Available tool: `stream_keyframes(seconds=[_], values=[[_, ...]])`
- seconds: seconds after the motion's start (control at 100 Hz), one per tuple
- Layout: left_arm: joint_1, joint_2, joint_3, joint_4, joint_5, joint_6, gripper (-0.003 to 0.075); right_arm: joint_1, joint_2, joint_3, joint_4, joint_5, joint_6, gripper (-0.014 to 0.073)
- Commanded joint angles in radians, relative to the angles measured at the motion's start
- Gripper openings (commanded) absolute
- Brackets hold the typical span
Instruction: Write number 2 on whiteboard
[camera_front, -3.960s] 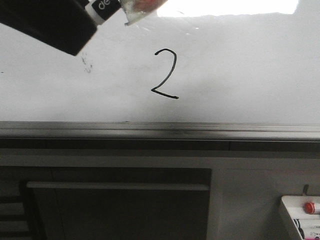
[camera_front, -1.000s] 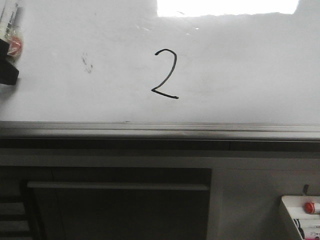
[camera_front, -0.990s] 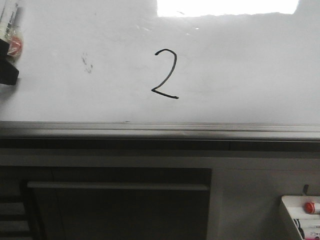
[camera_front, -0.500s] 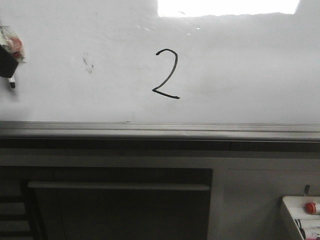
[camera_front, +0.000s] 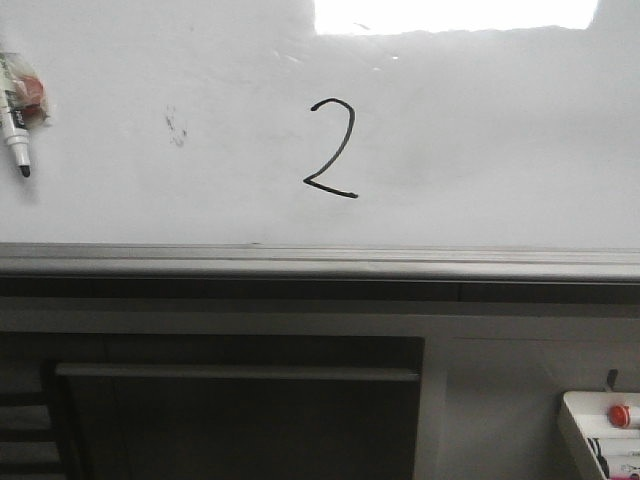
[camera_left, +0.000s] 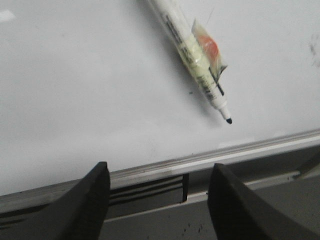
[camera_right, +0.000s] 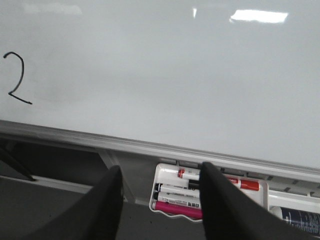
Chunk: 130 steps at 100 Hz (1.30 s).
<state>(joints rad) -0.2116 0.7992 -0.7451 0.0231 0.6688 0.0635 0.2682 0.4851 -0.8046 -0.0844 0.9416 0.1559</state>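
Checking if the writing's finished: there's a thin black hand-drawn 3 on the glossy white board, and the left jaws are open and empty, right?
Not quite: the front view shows a thin black hand-drawn 2, not a 3, on the glossy white board. The rest holds: the left gripper has its jaws open and empty.

1 whiteboard (camera_front: 480, 130), w/ 1 number 2 (camera_front: 332, 150) drawn on it. 1 loose marker (camera_front: 14, 125) against the board. 1 smudge cluster (camera_front: 176, 127), 1 glare patch (camera_front: 455, 14), 1 bottom rail (camera_front: 320, 258). 1 white tray (camera_front: 572, 415); at least 4 pens countable inside: red, black, pink. 2 pincers total: left pincer (camera_left: 160, 170), right pincer (camera_right: 161, 170), 2 fingers ea.
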Motion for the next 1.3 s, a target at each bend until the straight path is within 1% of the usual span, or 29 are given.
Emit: stream_keyframes(seconds=[0.0,0.04,0.09,0.13,0.14,0.17,0.22,0.27,0.33,0.4,0.45,0.52,0.66,0.93,0.97,1.04,1.11,1.19,1.29], values=[[-0.001,-0.093,-0.029,0.005,-0.051,-0.017,0.0368,-0.008,-0.047,0.017,-0.015,-0.113,0.005,0.0301],[-0.001,-0.135,-0.019,0.005,-0.050,-0.019,0.0343,-0.008,-0.072,0.034,-0.015,-0.126,0.005,0.0265],[-0.001,-0.181,-0.003,0.005,-0.052,-0.024,0.0306,-0.008,-0.098,0.058,-0.015,-0.144,0.005,0.0187],[-0.001,-0.218,0.023,0.003,-0.059,-0.038,0.0258,-0.008,-0.119,0.078,-0.015,-0.166,0.005,0.0087],[-0.001,-0.224,0.023,0.003,-0.061,-0.040,0.0258,-0.008,-0.119,0.081,-0.015,-0.170,0.005,0.0087],[-0.001,-0.249,0.047,0.003,-0.071,-0.050,0.0216,-0.008,-0.131,0.090,-0.015,-0.181,0.005,0.0015],[-0.001,-0.300,0.088,0.003,-0.102,-0.052,0.0146,-0.008,-0.143,0.103,-0.022,-0.203,0.004,-0.0075],[-0.001,-0.347,0.136,0.003,-0.157,-0.052,0.0071,-0.008,-0.150,0.112,-0.031,-0.220,0.004,-0.0071],[-0.001,-0.400,0.196,-0.003,-0.254,-0.052,-0.0021,-0.008,-0.152,0.122,-0.048,-0.227,0.004,-0.0072],[-0.001,-0.457,0.265,-0.067,-0.327,-0.055,-0.0018,-0.008,-0.152,0.130,-0.045,-0.174,0.004,-0.0072],[-0.001,-0.487,0.304,-0.165,-0.337,-0.055,-0.0018,-0.008,-0.152,0.134,-0.041,-0.127,0.004,-0.0072],[-0.001,-0.512,0.344,-0.238,-0.337,-0.055,-0.0018,-0.008,-0.152,0.137,-0.041,-0.070,0.004,-0.0072],[-0.001,-0.517,0.410,-0.245,-0.337,-0.055,-0.0018,-0.008,-0.152,0.137,-0.041,-0.010,0.004,-0.0072],[-0.001,-0.517,0.494,-0.245,-0.337,-0.055,-0.0018,-0.008,-0.152,0.137,-0.041,0.007,0.004,-0.0072],[-0.001,-0.521,0.501,-0.211,-0.349,-0.050,-0.0018,-0.008,-0.152,0.137,-0.041,0.007,0.004,-0.0072],[0.009,-0.571,0.534,-0.041,-0.446,-0.050,-0.0018,-0.008,-0.152,0.137,-0.041,0.007,0.004,-0.0072],[0.034,-0.631,0.583,0.036,-0.533,-0.050,-0.0018,-0.008,-0.152,0.137,-0.041,0.009,0.004,-0.0072],[0.067,-0.695,0.638,0.047,-0.620,-0.050,-0.0018,-0.008,-0.152,0.137,-0.041,0.009,0.004,-0.0072],[0.096,-0.764,0.708,0.032,-0.655,-0.050,-0.0018,-0.008,-0.152,0.137,-0.041,0.009,0.004,-0.0072]])
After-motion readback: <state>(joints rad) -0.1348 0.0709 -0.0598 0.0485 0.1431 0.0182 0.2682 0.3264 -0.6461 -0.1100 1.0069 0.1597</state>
